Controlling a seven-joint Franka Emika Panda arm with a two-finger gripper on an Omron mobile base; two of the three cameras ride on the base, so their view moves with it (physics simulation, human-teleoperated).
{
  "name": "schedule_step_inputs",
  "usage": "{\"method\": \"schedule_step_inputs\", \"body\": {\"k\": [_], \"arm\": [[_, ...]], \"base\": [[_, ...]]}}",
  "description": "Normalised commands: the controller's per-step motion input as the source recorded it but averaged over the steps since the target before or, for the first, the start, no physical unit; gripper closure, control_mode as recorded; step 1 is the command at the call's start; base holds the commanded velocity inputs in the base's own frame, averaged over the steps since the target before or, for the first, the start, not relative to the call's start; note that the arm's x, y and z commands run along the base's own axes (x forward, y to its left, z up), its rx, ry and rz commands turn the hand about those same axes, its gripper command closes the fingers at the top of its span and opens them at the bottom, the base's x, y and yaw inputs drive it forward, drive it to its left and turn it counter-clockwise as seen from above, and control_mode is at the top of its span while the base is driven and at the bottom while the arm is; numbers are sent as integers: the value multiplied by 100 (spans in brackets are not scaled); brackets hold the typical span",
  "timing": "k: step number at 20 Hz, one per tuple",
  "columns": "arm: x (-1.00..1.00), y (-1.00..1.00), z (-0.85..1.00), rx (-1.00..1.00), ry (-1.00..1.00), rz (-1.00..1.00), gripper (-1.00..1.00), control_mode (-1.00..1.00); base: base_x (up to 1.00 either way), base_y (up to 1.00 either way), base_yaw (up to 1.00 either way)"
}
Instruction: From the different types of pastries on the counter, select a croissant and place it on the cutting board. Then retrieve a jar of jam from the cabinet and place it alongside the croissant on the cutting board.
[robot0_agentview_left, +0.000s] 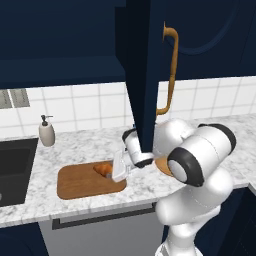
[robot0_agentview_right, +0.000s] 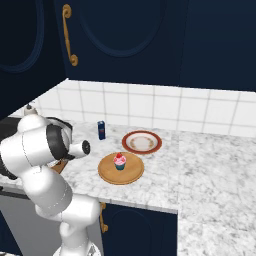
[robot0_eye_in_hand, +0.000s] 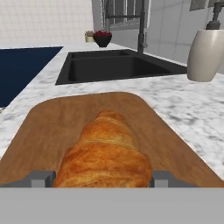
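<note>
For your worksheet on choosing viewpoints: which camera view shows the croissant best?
The hand view: the croissant lies large and close on the cutting board, between the fingertips. The left base view shows it small, partly behind the gripper.

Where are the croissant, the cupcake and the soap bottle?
croissant (robot0_eye_in_hand: 105, 151), hand view, middle of its crust.
cupcake (robot0_agentview_right: 120, 161), right base view, pink frosting.
soap bottle (robot0_agentview_left: 47, 134), left base view, beige body.

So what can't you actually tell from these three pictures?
- Gripper, left base view: the fingertips sit behind the hand, so their grip on the croissant is unclear.
- Croissant, hand view: its near end is cut off at the bottom, so the shape of that end is unclear.
- Cabinet: the open door shows edge-on, hiding the inside.
</note>
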Motion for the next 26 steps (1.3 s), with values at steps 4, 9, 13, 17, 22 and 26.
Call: {"method": "schedule_step_inputs", "body": {"k": [4,9,13,17,22,26], "arm": [[15,8,-16,0,0,0,-100,-100],[-7,0,0,1,0,0,-100,-100],[-33,0,2,2,0,0,-100,-100],[-33,-4,21,6,-2,0,-100,-100],[-8,-12,27,3,-5,0,-100,-100],[-38,-25,43,7,-9,0,-100,-100]], "base": [[0,0,0],[0,0,0],[0,0,0],[0,0,0],[0,0,0],[0,0,0]]}}
